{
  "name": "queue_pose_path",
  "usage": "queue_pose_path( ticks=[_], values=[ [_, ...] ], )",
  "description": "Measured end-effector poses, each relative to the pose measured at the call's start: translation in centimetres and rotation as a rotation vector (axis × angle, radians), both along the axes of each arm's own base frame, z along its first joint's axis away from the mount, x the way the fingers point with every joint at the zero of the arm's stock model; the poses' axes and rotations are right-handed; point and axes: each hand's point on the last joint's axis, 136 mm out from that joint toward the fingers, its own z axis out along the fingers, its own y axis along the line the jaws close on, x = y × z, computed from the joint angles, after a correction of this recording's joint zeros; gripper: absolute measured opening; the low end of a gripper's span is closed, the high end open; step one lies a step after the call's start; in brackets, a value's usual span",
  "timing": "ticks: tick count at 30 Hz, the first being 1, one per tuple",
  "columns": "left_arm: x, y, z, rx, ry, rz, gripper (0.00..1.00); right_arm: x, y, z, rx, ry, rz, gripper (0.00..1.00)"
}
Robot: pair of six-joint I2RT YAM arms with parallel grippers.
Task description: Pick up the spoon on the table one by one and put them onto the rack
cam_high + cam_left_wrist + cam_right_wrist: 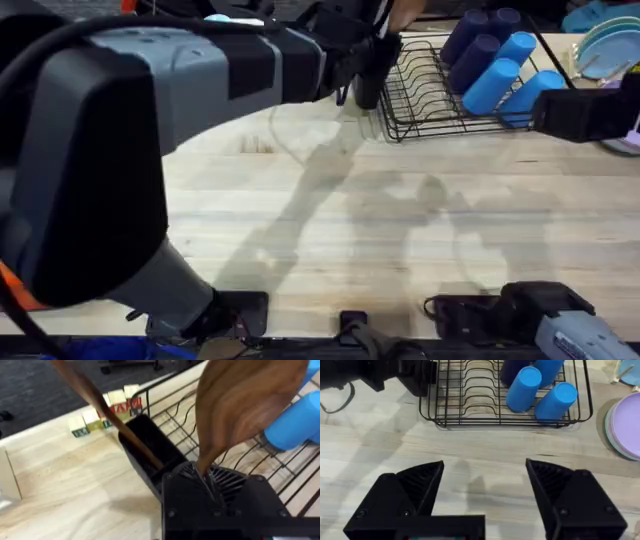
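My left gripper (207, 485) is shut on the neck of a brown wooden spoon (245, 405), whose oval bowl rises toward the wrist camera. It hovers over the tall black utensil cup (145, 447) at the left end of the black wire rack (430, 105). A second wooden handle (97, 402) leans slanted out of that cup. From overhead the left arm looms large and dark, and its gripper (365, 75) is at the rack's left end. My right gripper (485, 490) is open over bare table (485, 455) in front of the rack (470, 415), holding nothing.
Several blue cups (500, 75) lie in the rack's right half. Stacked plates (610, 45) and a purple plate (625, 430) sit to the right of the rack. Small lettered blocks (110, 410) stand on the table beyond the utensil cup.
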Motion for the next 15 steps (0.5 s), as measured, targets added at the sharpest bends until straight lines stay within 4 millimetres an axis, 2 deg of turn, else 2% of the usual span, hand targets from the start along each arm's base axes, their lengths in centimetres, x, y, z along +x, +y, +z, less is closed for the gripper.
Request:
queue_pose_path(
  ticks=[4,15],
  values=[
    [-0.32,0.22,-0.68,0.017,0.027,0.0,0.045,0.0,0.0,0.0,0.0,0.0,0.0,0.995],
    [-0.39,0.2,-0.7,0.02,0.033,-0.003,0.046,0.01,0.0,0.0,0.0,0.0,0.0,0.995]
  ],
)
